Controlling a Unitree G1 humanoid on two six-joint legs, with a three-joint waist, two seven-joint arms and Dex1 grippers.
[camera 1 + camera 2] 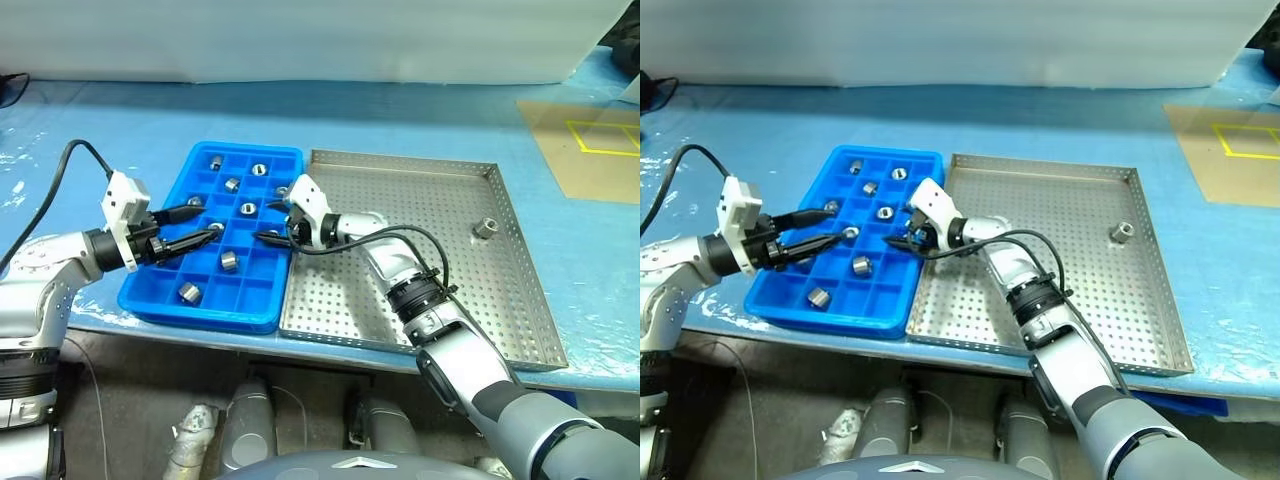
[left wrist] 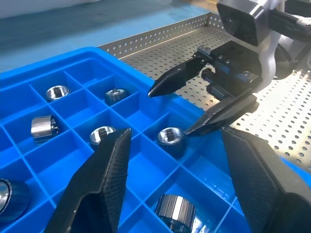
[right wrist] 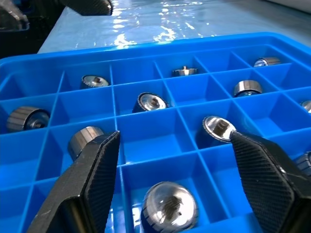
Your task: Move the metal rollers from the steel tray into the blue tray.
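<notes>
Blue plastic sheeting covers the worktable [image 1: 420,110], where the blue tray [image 1: 160,292] and the steel tray [image 1: 520,290] sit side by side, rims touching. Most of the metal rollers [image 1: 229,261] lie singly in the blue tray's square compartments, some upright and some on their sides, while one roller [image 1: 485,227] stands alone on the perforated floor of the steel tray near its right rim. Over the blue tray's right edge hangs the right gripper [image 1: 274,224], its black fingers spread apart with nothing between them, just above a filled compartment. Facing it from the other side, the left gripper [image 1: 200,227] hovers over the tray's middle cells, its fingers also parted and empty.
</notes>
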